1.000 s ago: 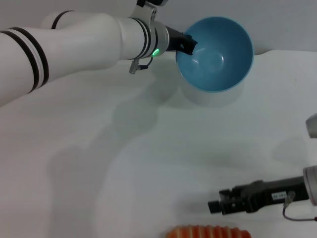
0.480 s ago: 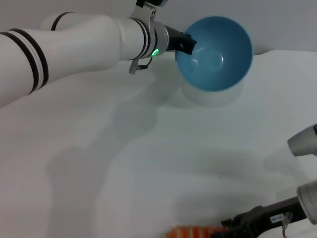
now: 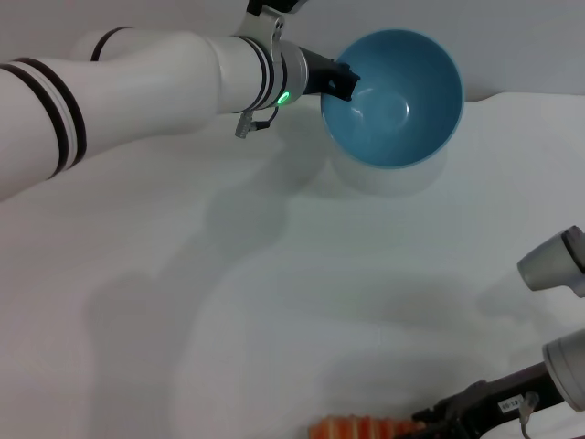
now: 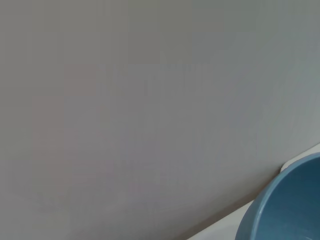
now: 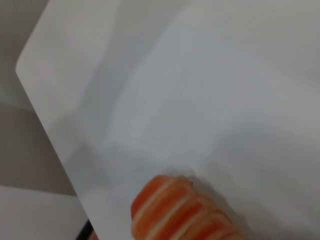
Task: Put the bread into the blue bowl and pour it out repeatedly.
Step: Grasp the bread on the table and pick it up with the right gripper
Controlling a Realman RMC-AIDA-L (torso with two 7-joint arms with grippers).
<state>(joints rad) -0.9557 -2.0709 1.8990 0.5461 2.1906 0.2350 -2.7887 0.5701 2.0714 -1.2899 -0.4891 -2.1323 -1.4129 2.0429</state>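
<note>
The blue bowl (image 3: 393, 96) hangs tilted above the far side of the table, its empty inside facing me. My left gripper (image 3: 343, 80) is shut on its left rim. In the left wrist view only a slice of the blue bowl (image 4: 290, 205) shows. The bread (image 3: 361, 428), orange with pale stripes, lies at the near edge of the table, mostly cut off by the head view. In the right wrist view the bread (image 5: 185, 212) is close by, ridged top up. My right gripper (image 3: 428, 421) sits low at the bread's right end.
The white table (image 3: 183, 302) spreads under both arms, and its far edge meets a grey wall behind the bowl. A rounded table corner (image 5: 20, 67) shows in the right wrist view, with floor beyond it.
My right gripper has dropped toward the near edge and come up against the bread's right end. The left arm and the bowl have hardly moved.
</note>
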